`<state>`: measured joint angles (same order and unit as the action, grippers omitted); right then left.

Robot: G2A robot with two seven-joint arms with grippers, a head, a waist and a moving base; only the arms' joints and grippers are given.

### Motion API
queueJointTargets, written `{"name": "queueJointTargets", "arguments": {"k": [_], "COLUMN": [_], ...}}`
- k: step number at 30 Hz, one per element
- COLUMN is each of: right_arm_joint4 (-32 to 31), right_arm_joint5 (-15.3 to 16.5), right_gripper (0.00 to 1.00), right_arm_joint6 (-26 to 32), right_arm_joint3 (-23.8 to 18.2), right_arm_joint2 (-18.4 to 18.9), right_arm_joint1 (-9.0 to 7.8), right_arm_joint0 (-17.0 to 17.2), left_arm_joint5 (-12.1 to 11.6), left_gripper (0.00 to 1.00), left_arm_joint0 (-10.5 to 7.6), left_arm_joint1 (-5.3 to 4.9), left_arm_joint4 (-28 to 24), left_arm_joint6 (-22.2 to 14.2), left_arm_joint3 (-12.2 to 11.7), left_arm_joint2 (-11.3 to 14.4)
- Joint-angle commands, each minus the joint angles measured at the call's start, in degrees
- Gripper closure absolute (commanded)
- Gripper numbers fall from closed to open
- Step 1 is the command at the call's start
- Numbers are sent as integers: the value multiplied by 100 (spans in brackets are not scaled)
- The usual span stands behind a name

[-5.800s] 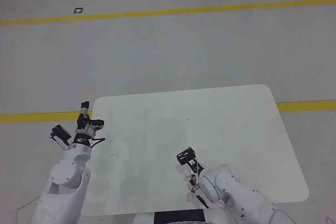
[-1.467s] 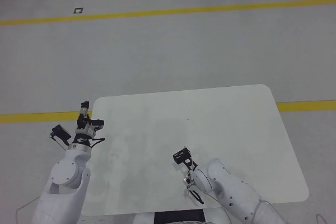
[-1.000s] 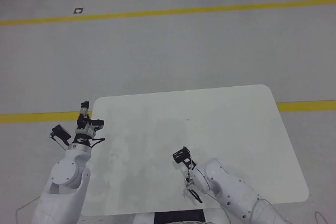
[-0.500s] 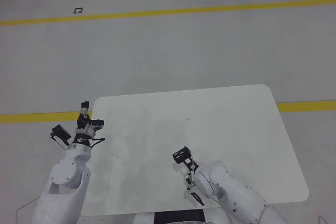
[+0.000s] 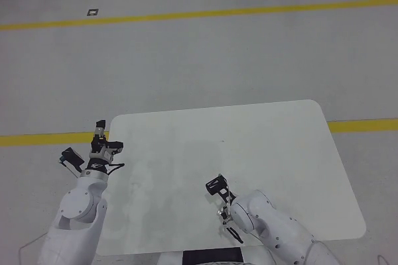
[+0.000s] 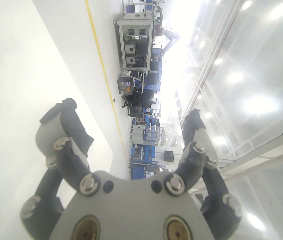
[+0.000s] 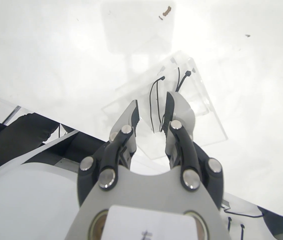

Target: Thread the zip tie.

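Note:
A thin black zip tie (image 7: 155, 101), bent into a loop, lies on a clear acrylic holder (image 7: 206, 116) near the white table's front edge. My right gripper (image 7: 152, 101) points down over it, open, with one finger on each side of the loop. A second black zip tie (image 7: 183, 79) lies just beyond the finger on that side. From above, the right gripper (image 5: 228, 224) hangs at the table's near edge. My left gripper (image 5: 86, 141) is held up off the table's left side, open and empty; its fingers (image 6: 66, 123) stand wide apart.
The white table (image 5: 285, 132) is bare beyond the holder apart from a few small brown specks (image 7: 166, 11). More clear acrylic pieces (image 7: 11, 111) and another black tie (image 7: 241, 213) sit along the front edge. A yellow floor line (image 5: 371, 124) runs behind the table.
The right arm has shifted slightly back and forth near the front edge of the table. The left arm has not moved.

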<state>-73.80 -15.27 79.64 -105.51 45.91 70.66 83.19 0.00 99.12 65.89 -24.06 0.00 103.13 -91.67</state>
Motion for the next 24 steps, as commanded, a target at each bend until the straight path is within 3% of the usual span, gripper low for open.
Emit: {"name": "queueJointTargets", "arguments": {"k": [1,8,19,24], "right_arm_joint4": [6,0,79,137], "right_arm_joint5": [-3,-2,75,64], "right_gripper": [85,93,92,87], "right_arm_joint6": [0,0,0,0], "right_arm_joint3": [17,54,161,241], "right_arm_joint2": [-23,-130,-254,-320], "right_arm_joint1": [-1,0,-17,-17], "right_arm_joint0": [-16,-90,-204,-285], "left_arm_joint5": [0,0,0,0], "left_gripper": [0,0,0,0], "left_arm_joint0": [0,0,0,0], "left_arm_joint1": [0,0,0,0], "left_arm_joint4": [0,0,0,0], "left_arm_joint6": [0,0,0,0], "left_arm_joint3": [0,0,0,0], "left_arm_joint2": [0,0,0,0]}}
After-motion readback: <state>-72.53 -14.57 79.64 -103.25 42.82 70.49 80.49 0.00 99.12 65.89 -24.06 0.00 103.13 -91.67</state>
